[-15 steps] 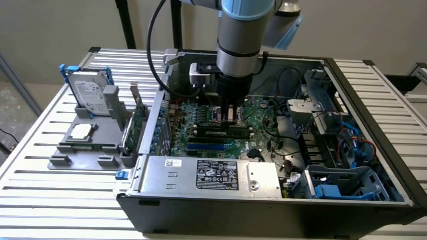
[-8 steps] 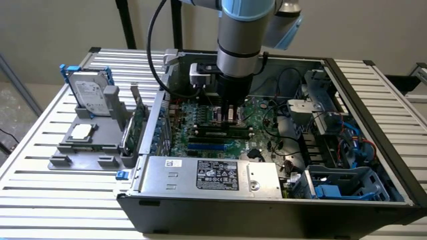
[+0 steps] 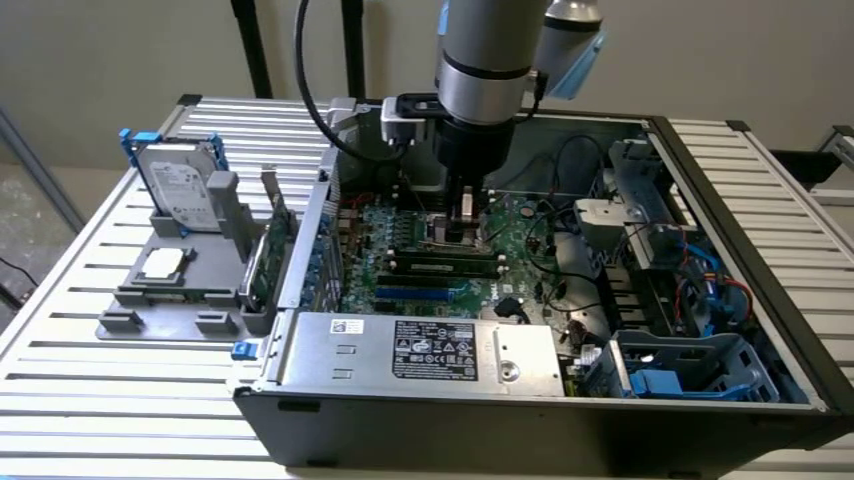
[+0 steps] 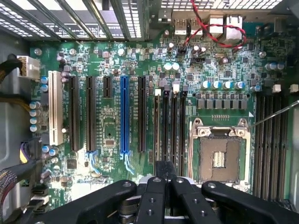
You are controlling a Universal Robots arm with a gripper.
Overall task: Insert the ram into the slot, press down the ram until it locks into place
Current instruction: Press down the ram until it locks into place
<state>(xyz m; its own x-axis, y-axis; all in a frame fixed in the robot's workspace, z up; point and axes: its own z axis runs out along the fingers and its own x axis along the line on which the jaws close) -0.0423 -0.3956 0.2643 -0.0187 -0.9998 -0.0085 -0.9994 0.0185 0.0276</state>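
The claw (image 4: 165, 170) is seen in the wrist view with its fingers (image 4: 152, 196) drawn together, no gap being visible at the tips and nothing being seen gripped between them. It is poised over the near end of a bank of four black memory slots (image 4: 174, 126). The ram (image 4: 156, 126) is seen edge-on as a thin brownish strip standing in the outermost slot of that bank, on the side of the expansion slots; whether the tips touch it cannot be told.

Beside the bank, the open CPU socket (image 4: 219, 156) is framed by its metal bracket, and beyond it a second group of black memory slots (image 4: 271, 140) is found. A thin pale rod (image 4: 275, 114) is laid obliquely across that group. On the other side of the ram, black expansion slots, one blue slot (image 4: 124, 114) and one white slot (image 4: 55, 107) are ranged across the green motherboard (image 4: 107, 126). Red and black wires (image 4: 219, 32) are looped near the rear connectors.

In the exterior view, the claw (image 3: 466, 232) is lowered inside the open computer case (image 3: 534, 420), hemmed in by the power supply (image 3: 414, 350) in front and loose black cables (image 3: 574, 290) at the exterior view's right. Outside the case, at the exterior view's left, an upright green card (image 3: 274, 255), a grey holder (image 3: 167, 285) and a hard drive (image 3: 180, 190) are set on the slatted table (image 3: 107, 400).
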